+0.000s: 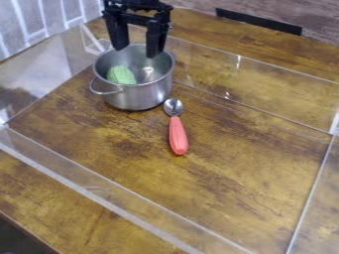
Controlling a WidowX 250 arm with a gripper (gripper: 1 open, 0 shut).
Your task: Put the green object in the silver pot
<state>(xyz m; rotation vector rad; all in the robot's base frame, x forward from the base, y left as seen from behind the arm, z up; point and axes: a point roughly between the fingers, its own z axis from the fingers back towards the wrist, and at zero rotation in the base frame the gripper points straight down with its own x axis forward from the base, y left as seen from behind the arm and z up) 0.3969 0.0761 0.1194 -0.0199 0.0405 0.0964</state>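
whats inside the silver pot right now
The green object lies inside the silver pot, on its floor. The near wall hides part of the floor; nothing else shows inside.

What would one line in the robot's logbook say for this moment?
gripper: open, empty, above pot | green object: inside silver pot | spoon: on table beside pot
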